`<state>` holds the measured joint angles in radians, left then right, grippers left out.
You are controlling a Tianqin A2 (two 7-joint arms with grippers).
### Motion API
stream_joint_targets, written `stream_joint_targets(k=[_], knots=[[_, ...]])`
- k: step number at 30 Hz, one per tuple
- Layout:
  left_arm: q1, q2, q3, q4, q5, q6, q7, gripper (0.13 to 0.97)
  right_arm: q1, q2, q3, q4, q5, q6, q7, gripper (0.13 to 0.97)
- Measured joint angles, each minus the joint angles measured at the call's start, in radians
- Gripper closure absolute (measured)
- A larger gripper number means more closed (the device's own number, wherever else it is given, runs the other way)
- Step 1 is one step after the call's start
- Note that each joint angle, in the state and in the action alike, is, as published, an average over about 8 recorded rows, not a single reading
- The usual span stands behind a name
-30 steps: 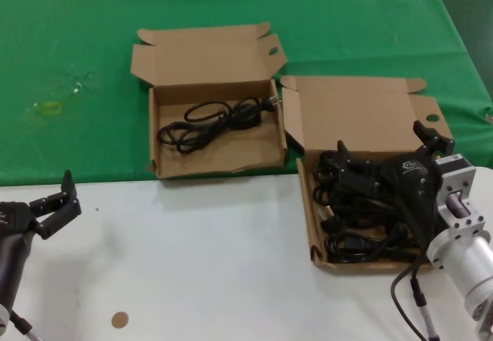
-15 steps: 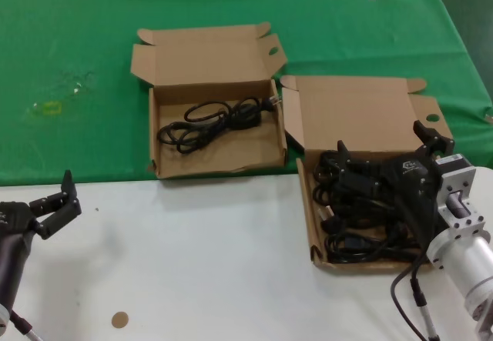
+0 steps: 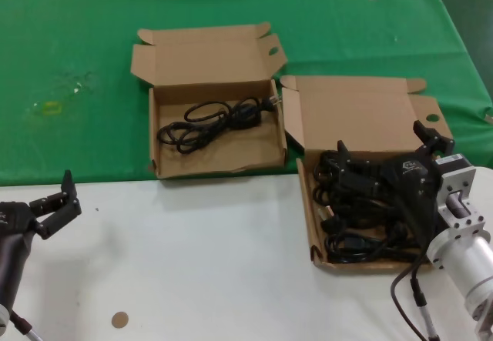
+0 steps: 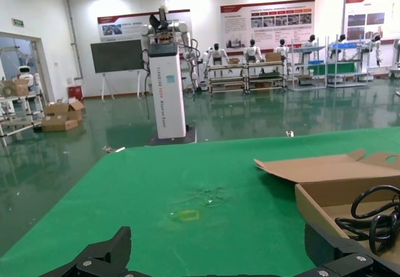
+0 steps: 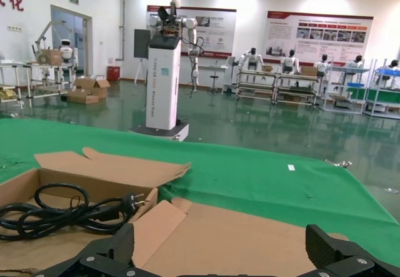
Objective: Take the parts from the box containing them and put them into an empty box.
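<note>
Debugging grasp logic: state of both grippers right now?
Left gripper: open, empty, parked over the white table.
Right gripper: open, holding nothing, over the cords in the full box.

Left arm: the dark arm comes into the head view at the near left corner and stays low on that side.
Left gripper: the black two-finger left gripper [image 3: 55,205] has its fingers spread apart, with nothing between them; its two fingertips [image 4: 111,250] appear in its own wrist view with a wide gap between them.
Right arm: the silver metal wrist and black cable stand at the near right corner.
Right gripper: the black two-finger right gripper [image 3: 389,152] points to the far side, the fingers widely apart, one fingertip [image 3: 343,151] left and one right.
</note>
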<state>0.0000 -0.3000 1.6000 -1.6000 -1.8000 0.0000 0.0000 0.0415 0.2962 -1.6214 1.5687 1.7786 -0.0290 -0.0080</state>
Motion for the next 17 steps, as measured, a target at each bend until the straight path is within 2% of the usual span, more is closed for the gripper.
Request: stream_joint_targets(k=[17], knots=[[0.000,0.000,0.000,0.000,0.000,0.000,0.000,0.132,0.000,0.000,0.000,0.000,0.000,0.000,0.000,0.129]])
